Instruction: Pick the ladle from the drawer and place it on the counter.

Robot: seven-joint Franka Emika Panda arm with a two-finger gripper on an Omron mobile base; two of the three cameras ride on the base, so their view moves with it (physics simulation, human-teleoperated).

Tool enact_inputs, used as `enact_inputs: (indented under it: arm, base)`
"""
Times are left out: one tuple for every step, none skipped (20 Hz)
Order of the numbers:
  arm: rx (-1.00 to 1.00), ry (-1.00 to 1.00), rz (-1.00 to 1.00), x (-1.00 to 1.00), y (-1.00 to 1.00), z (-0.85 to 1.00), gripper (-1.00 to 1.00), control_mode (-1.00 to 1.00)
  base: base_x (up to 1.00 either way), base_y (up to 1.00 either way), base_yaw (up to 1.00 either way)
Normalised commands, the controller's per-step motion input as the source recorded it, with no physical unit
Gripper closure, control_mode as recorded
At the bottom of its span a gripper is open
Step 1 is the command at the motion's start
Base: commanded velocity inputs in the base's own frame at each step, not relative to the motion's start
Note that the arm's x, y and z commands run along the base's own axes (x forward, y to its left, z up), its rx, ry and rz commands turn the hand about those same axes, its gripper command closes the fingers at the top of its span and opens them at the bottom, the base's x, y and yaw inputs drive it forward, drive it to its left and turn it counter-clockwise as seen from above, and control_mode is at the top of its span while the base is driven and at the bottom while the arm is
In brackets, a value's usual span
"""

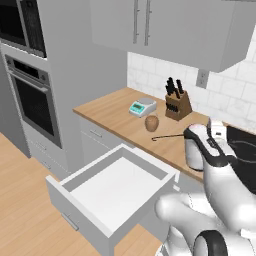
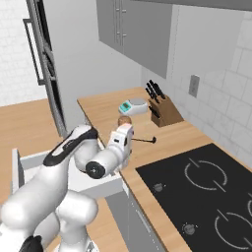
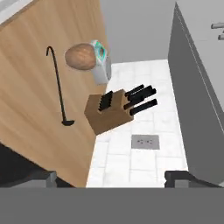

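Drawer (image 1: 117,187) stands open, white inside bare; ladle (image 3: 57,85) lies on tabletop (image 1: 117,112) beside knife block (image 3: 109,113) (hand (image 3: 116,178) wide, holding nothing).

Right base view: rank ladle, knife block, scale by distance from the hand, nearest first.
From the hand:
1. Ladle, lying on the counter just beside it.
2. Scale, farther back along the counter.
3. Knife block, by the wall; nearly level with the scale, so close to call.
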Motion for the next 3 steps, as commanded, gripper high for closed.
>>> enact_inputs:
  arm:
    - [-0.01, 0.00, 0.04, -0.74, 0.00, 1.00, -1.00, -1.00]
    - [-0.03, -0.02, 0.04, -0.73, -0.31, 1.00, -1.00, -1.00]
    - [-0.03, 0.00, 0.00, -0.76, -0.36, 1.00, -1.00, -1.00]
  base:
    - [0.00, 0.00, 0.00]
    - [0.00, 0.00, 0.00]
    - [0.00, 0.00, 0.00]
